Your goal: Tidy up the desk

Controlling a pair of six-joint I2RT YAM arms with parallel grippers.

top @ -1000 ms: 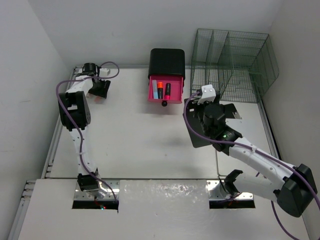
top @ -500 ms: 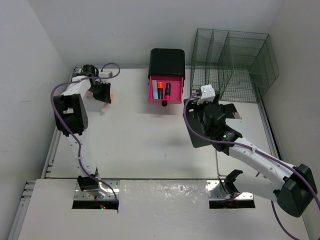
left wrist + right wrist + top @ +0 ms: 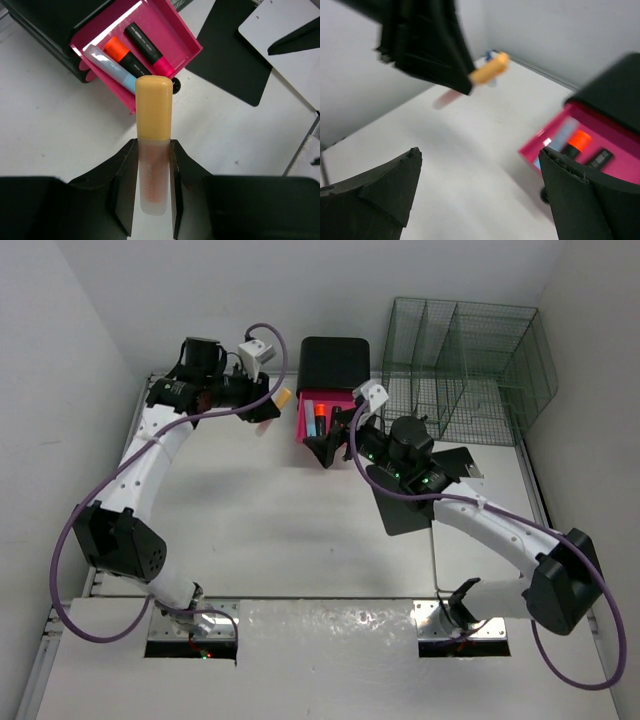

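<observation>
Pinching a yellow-capped tube (image 3: 154,125) in the left gripper (image 3: 154,150) above the desk (image 3: 260,520), just short of the pink drawer (image 3: 172,32), holding the right gripper (image 3: 480,150) close beside it with fingers spread, and probably risking a clash between the two grippers or a drop onto the drawer's rim

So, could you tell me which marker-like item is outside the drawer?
The yellow-capped tube in the left gripper; the other three lie in the pink drawer.

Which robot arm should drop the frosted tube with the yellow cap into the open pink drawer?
Left. The left gripper holds the frosted yellow-capped tube just short of the open pink drawer; the right gripper is open and empty.
</observation>
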